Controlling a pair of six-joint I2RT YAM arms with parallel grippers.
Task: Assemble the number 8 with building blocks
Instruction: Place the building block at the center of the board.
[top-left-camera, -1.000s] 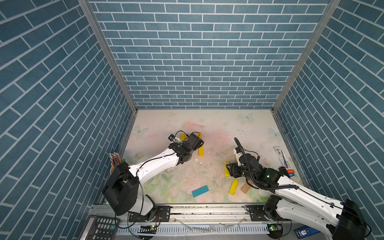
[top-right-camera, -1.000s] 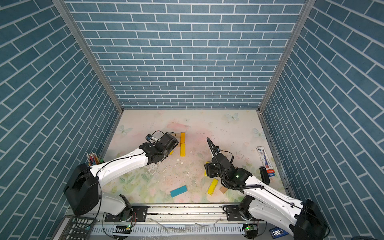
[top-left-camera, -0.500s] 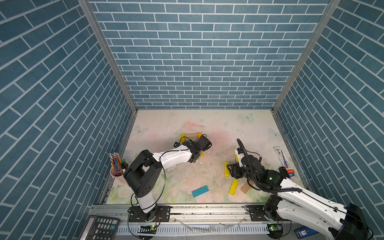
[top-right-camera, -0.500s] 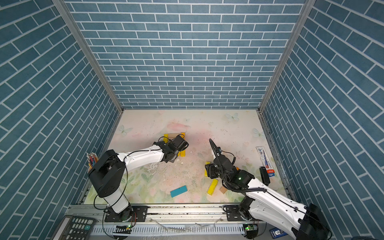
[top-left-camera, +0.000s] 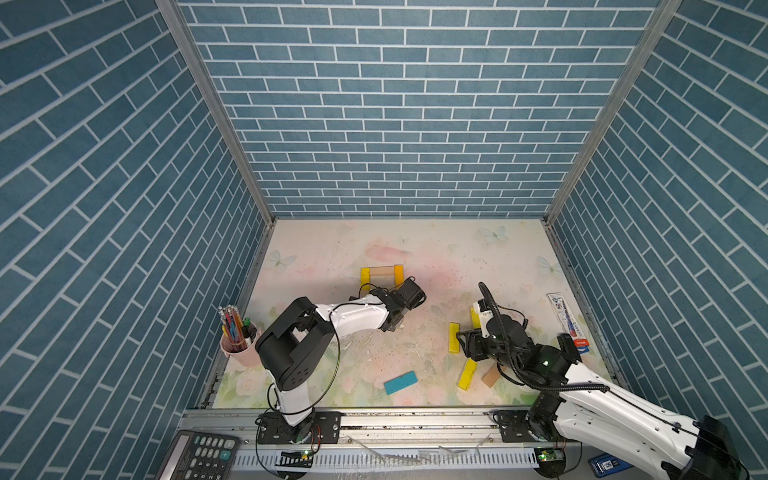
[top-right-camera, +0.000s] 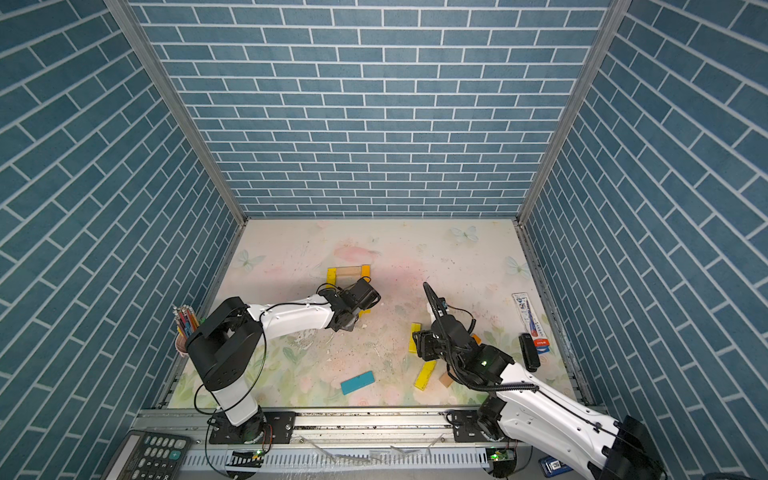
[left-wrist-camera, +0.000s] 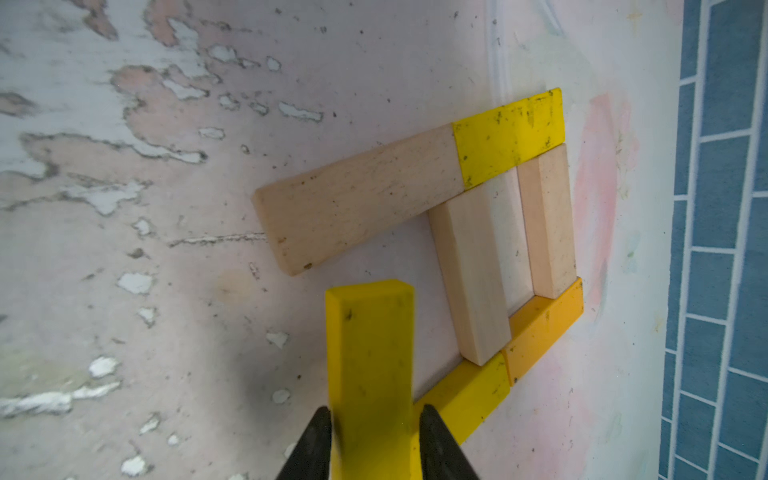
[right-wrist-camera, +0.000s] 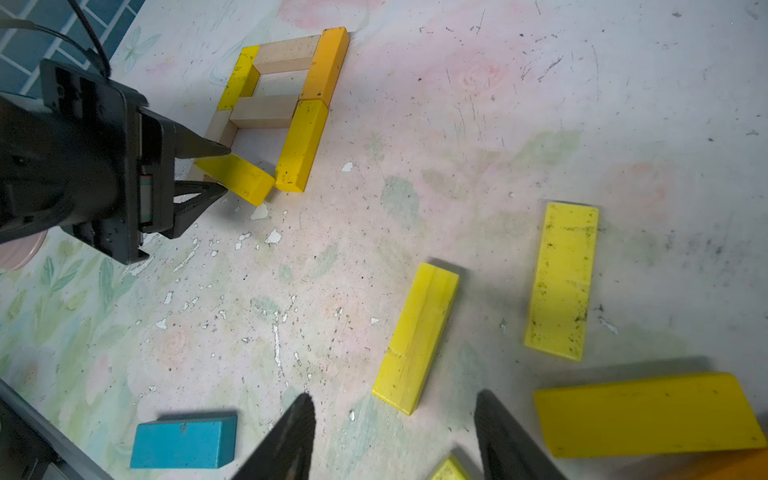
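Floral tabletop (top-left-camera: 436, 249): left gripper (left-wrist-camera: 374, 409) clamps yellow block (left-wrist-camera: 370, 340); right gripper (right-wrist-camera: 394, 395) open, empty, at 4 o'clock. Advise: square block across figure (right-wrist-camera: 264, 111) open 6 o'clock end, lower flat, release.

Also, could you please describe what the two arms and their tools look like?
Both arms have white shells on the long links and black joints. The left arm carries thin black wires looping alongside; the right arm has a ribbed black hose and a small green light. The left tool and right tool are black, with tapering pointed fingers.
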